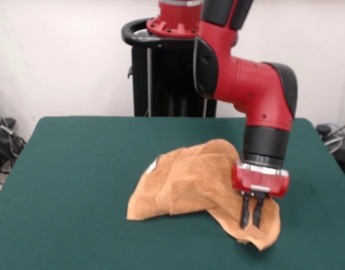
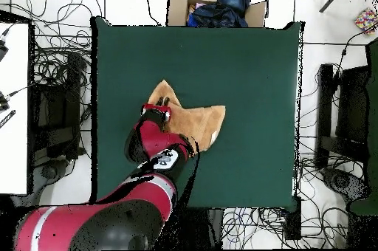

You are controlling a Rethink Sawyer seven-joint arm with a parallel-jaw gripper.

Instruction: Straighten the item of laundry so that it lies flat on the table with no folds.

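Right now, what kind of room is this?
Probably a robotics lab: a red and black robot arm works an orange-tan terry towel on a green felt table, ringed by floor cables.

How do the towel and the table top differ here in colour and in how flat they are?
The towel is orange-tan; the table is dark green. The towel is rumpled and folded over itself; the table is flat. The towel covers only a small patch near the hand; the table is far wider. Both look matte.
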